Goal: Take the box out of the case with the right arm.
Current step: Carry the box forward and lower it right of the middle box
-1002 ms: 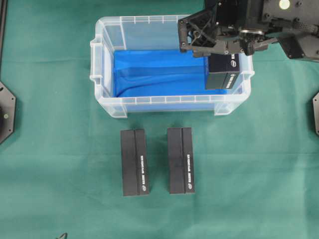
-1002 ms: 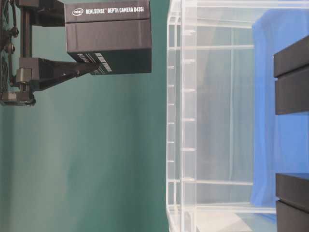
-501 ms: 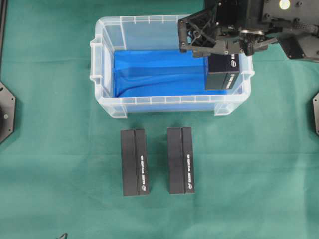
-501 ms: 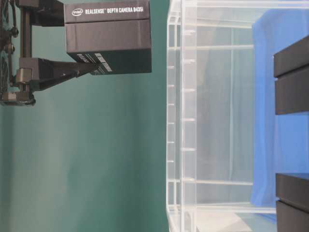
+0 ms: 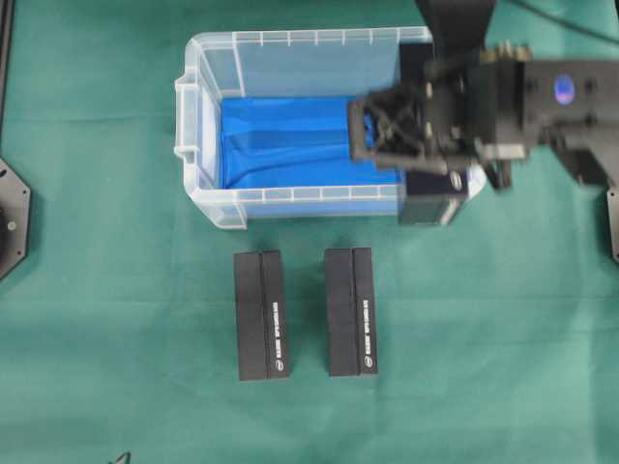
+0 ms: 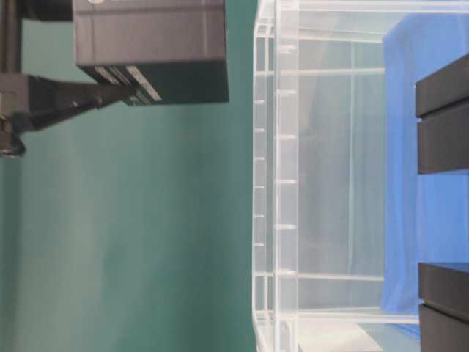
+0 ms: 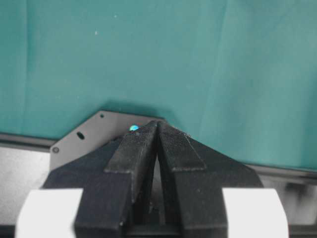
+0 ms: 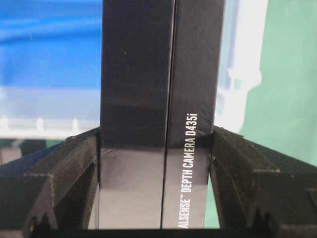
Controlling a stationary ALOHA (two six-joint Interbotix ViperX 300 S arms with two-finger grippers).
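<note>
The left gripper [image 7: 157, 148] is seen only in its own wrist view, with its 2 fingers pressed together at the tips and nothing held between them; beyond the tips lie a grey plate [image 7: 94, 131] and the green cloth [image 7: 148, 54].

In the overhead view, the case [image 5: 290, 198] stands to the left of the right gripper [image 5: 411, 145], its blue sheet [image 5: 280, 145] bare at the bottom. Below and to the left of that gripper, 2 black boxes [image 5: 262, 315] [image 5: 350, 310] lie side by side on the cloth, apart from each other and outside the case.

The box [image 5: 437, 205] is clamped between the fingers of the right gripper, 1 finger [image 8: 64, 173] on each long side, as the right wrist view shows. It hangs beneath the gripper at the case's near right corner, overlapping the rim as seen from above. In the sideways table-level view the box [image 6: 150, 48] is seen raised clear above the rim of the case [image 6: 267, 176]. The right arm [image 5: 571, 97] extends from the gripper towards the right edge of the overhead view, a round blue sticker [image 5: 564, 92] on its body.
</note>
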